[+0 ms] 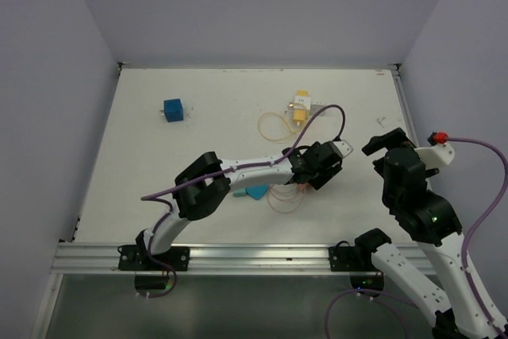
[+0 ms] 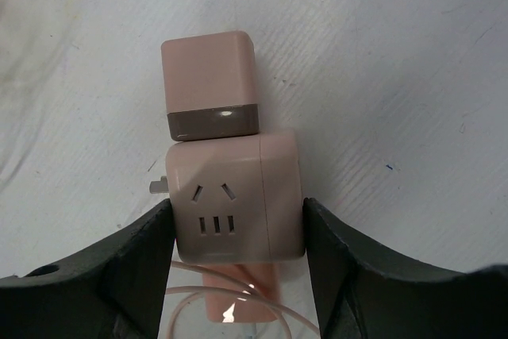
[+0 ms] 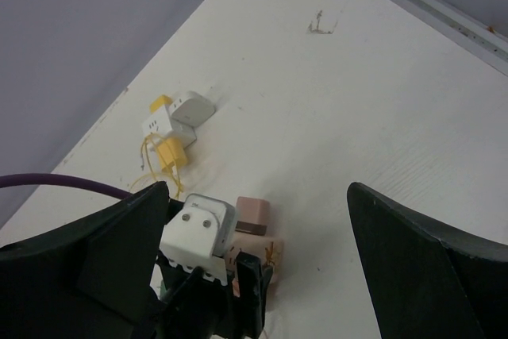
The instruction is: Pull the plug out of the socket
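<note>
Rail (image 1: 254, 258) ran along the near edge of the white surface (image 1: 198, 156). Left hand (image 2: 236, 210) reached out from there to mid-surface, both fingers (image 2: 135, 263) pressed flat on the sides of the pink socket (image 2: 238, 196) — clamped on it. That socket was a cube resting on the surface, outlet holes on its top face toward the wrist camera, a small grey tab poking from its left side. Thin pale cable (image 2: 202, 295) showed between the fingers on the near side. Pink plug (image 2: 210, 77), with a grey-brown band, sat against the socket's far face, touching it, not pulled off. Teal item (image 1: 256, 191) lay just beside the left forearm; could not tell what it was. Right hand (image 3: 258, 192) hovered to the right of the plug, fingers spread wide, holding nothing, apart from both plug and socket. Farther back — yellow adapter (image 1: 299, 114) with white blocks (image 3: 193, 107) touching it and a cable loop (image 1: 272, 125) just beside it. Blue cube (image 1: 174, 110) sat at far left, well apart from the rest.
</note>
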`<act>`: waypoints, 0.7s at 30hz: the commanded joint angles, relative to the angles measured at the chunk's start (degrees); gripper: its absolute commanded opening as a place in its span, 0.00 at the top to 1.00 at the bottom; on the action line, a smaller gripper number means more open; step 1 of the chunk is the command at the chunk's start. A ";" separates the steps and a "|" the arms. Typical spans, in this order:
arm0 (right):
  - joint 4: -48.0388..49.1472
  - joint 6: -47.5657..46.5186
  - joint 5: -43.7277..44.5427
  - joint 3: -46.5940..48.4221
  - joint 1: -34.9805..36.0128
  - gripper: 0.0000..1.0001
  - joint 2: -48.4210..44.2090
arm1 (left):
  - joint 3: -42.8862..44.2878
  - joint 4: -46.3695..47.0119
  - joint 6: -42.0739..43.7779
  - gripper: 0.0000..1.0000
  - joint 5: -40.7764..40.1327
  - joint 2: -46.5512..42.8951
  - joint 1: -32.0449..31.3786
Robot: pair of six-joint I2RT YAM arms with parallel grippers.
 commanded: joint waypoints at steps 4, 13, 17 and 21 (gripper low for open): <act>4.50 -3.97 -3.99 -1.00 -0.03 0.03 1.76 | 2.00 0.28 -0.81 0.68 -0.60 -0.22 -0.07; 6.78 -4.24 -10.77 -0.47 -0.03 0.04 6.42 | -9.42 3.17 -4.15 1.00 -0.87 -12.41 1.59; 7.75 -6.17 -12.09 2.68 0.06 0.05 8.44 | -16.18 6.42 -5.38 1.00 0.89 -19.01 3.17; 7.84 -7.84 -14.19 6.38 -0.12 0.05 11.60 | -23.12 9.67 -5.91 1.00 1.95 -24.73 4.23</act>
